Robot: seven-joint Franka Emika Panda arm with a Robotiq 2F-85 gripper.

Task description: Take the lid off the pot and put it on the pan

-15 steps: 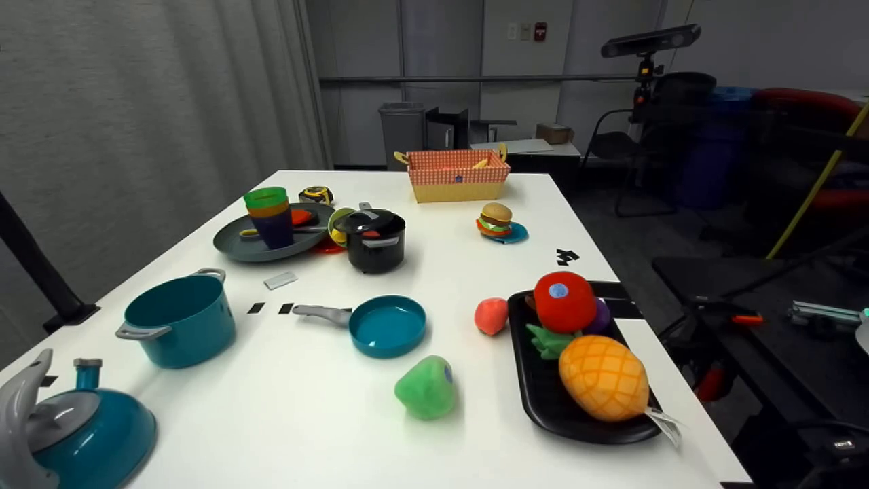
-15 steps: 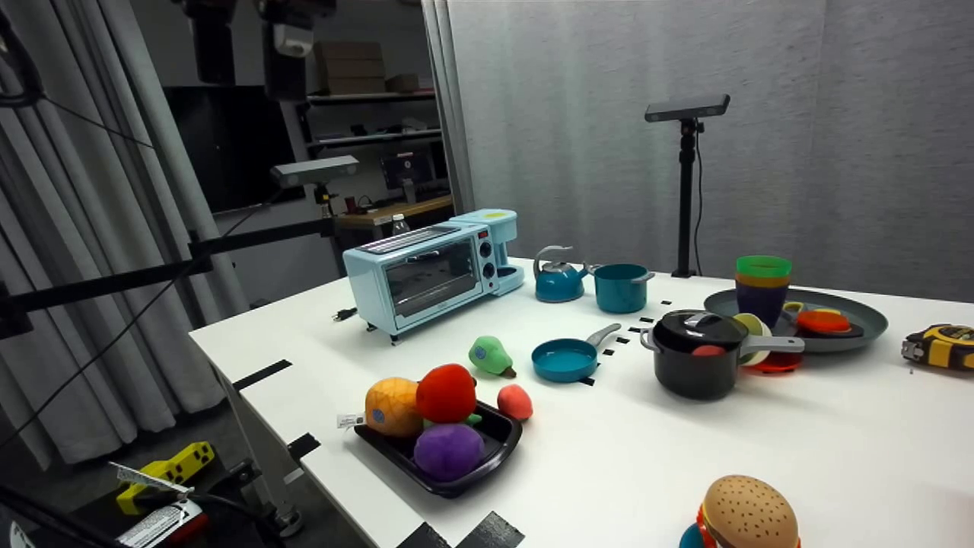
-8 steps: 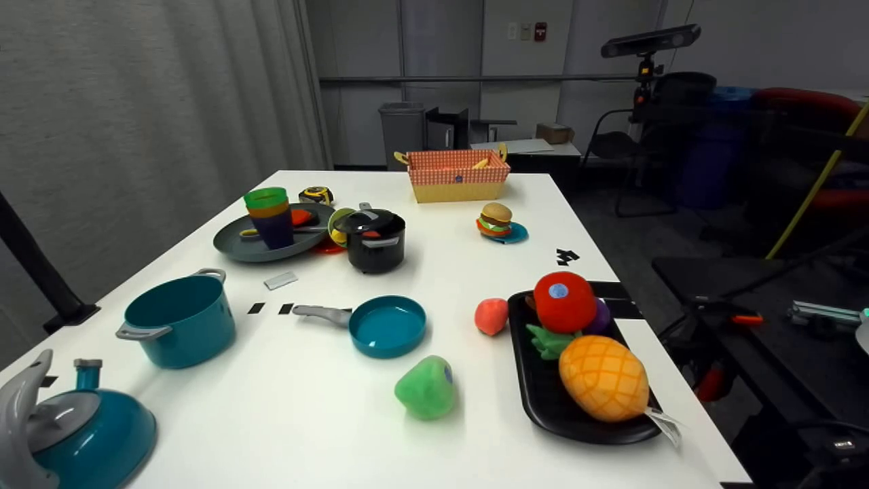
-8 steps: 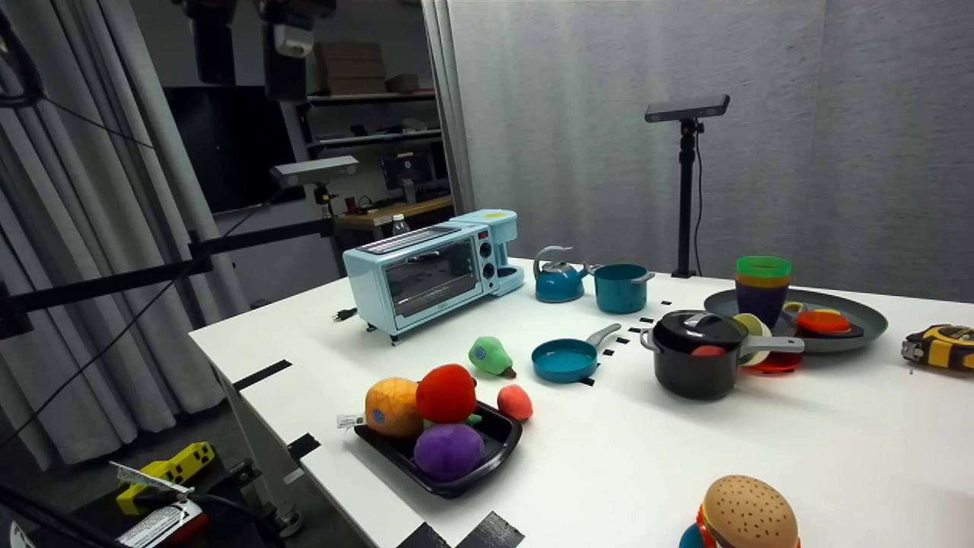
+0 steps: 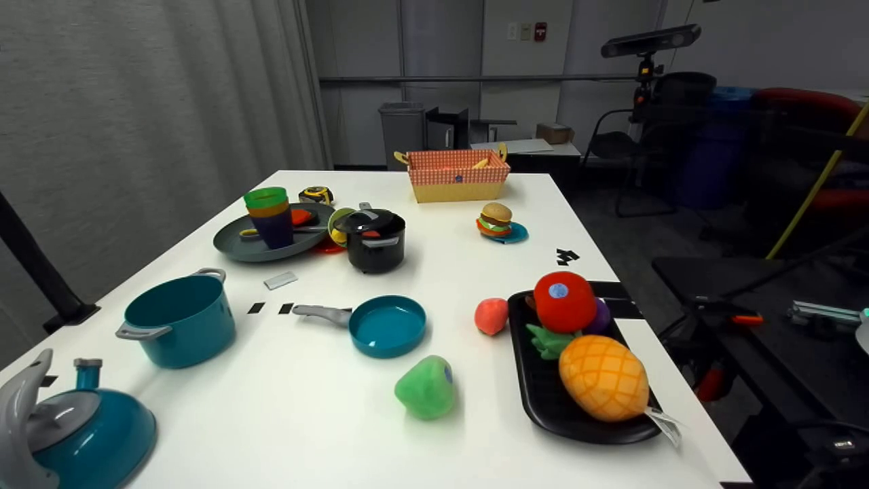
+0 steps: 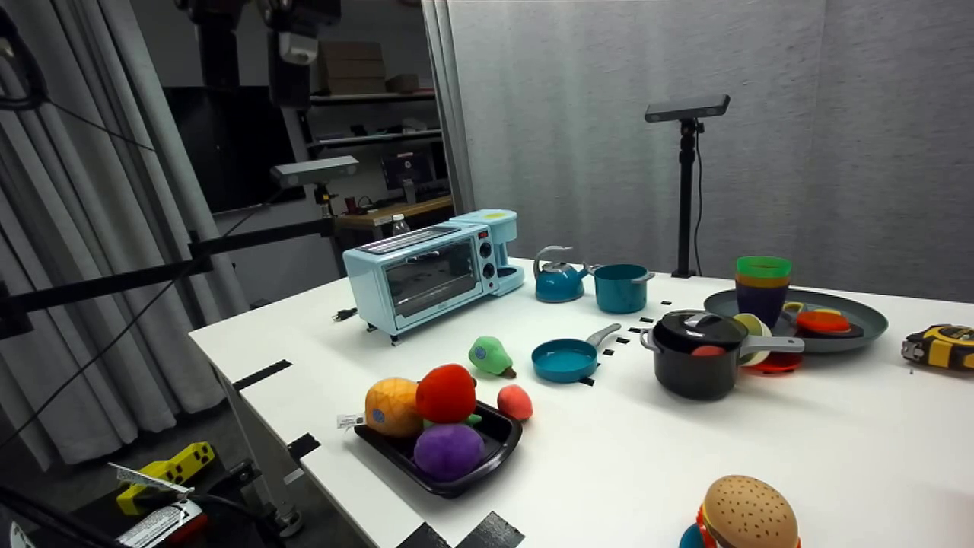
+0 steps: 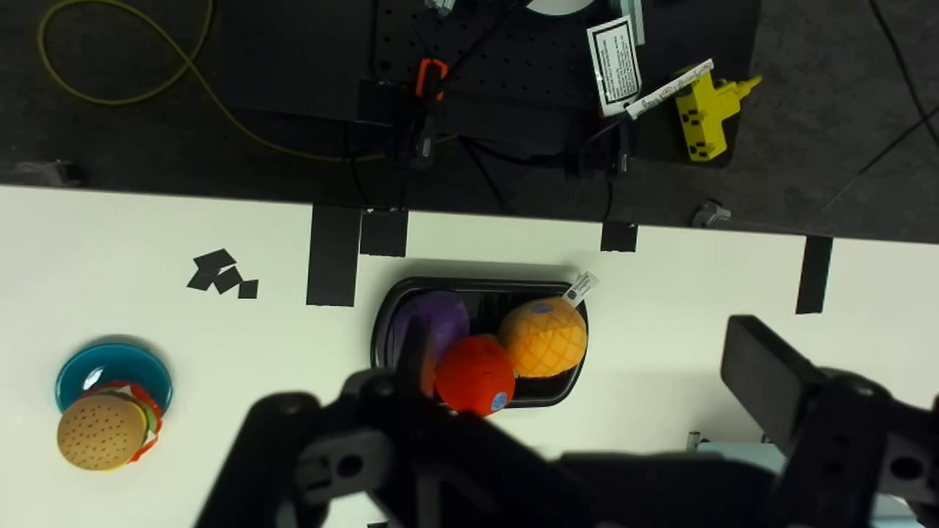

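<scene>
The glossy, round lid [image 6: 700,329] sits askew on the squat pot [image 6: 692,378], a red thing [image 6: 708,351] showing under its edge. The shallow, smooth pan [image 6: 564,364] lies near the pot; plush fruit [image 6: 446,394] is heaped in a tray [image 6: 500,436] farther from it. The gripper [image 6: 256,91] hangs well away from the pot, fingers [image 7: 764,376] wide apart, slightly lower in an exterior view than before.
</scene>
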